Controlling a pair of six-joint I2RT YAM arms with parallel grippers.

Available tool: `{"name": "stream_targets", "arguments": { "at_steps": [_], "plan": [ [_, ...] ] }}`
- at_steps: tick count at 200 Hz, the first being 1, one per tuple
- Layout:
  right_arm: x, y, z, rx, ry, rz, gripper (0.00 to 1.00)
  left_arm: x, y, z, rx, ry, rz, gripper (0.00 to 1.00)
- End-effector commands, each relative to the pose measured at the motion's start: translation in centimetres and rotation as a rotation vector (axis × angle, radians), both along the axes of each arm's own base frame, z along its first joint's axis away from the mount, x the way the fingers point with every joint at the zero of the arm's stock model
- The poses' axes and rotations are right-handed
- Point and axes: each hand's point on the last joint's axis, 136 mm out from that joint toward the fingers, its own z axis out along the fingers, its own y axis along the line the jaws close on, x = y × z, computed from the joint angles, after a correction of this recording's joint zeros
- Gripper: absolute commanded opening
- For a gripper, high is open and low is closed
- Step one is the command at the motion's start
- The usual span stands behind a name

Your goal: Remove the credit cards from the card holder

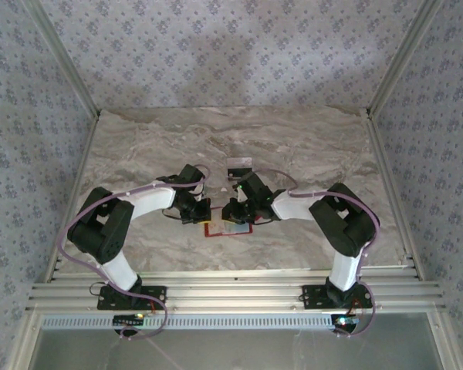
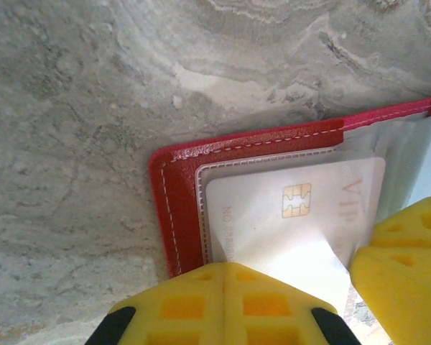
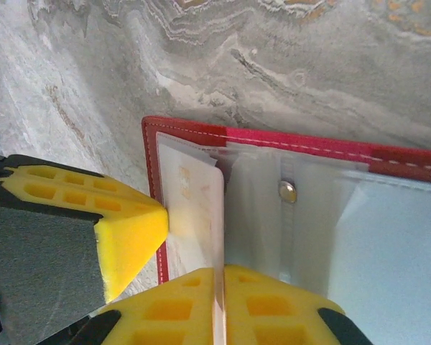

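Found the card holder lying open on the marble-patterned table, close to the near edge and between the two arms. Saw both grippers down over it and close together, the left gripper at the holder's left end and the right gripper just to the right of it.

Noted the left gripper closed, yellow pads pressed flat together with nothing visible between them. Saw its tip against the holder's left edge, beside the pale pocket.

Made out a whitish credit card lying in that pocket at the left end of the holder. Read a gold chip and faint "VIP" lettering on its face.

In the right wrist view, saw the right gripper's pads closed on a thin pale edge running up into the card, so judged it clamped on the card's edge. Noticed a small metal snap on the inner sleeve just right of the card.

Spotted a small clear stand farther back on the table, apart from the holder.
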Motion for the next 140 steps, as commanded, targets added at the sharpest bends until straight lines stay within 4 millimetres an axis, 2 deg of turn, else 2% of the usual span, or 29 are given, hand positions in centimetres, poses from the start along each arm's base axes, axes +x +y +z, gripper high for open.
{"name": "stream_targets", "arguments": {
  "at_steps": [1, 41, 97, 140],
  "plan": [
    [0.2, 0.5, 1.8, 0.06, -0.023, 0.002, 0.1, -0.6, 0.5, -0.6, 0.033, 0.011, -0.01, 0.04],
    [0.2, 0.5, 1.9, 0.064, -0.031, 0.006, 0.0, -0.6, 0.5, -0.4, 0.031, 0.008, -0.007, 0.04],
    [0.3, -2.2, 1.1, -0.045, -0.051, -0.046, 0.0, -0.6, 0.7, -0.2, 0.041, 0.006, -0.003, 0.05],
    [0.2, -2.3, 0.8, -0.042, -0.038, -0.051, 0.0, -0.6, 0.7, -0.2, 0.04, 0.006, -0.003, 0.05]
  ]
}}
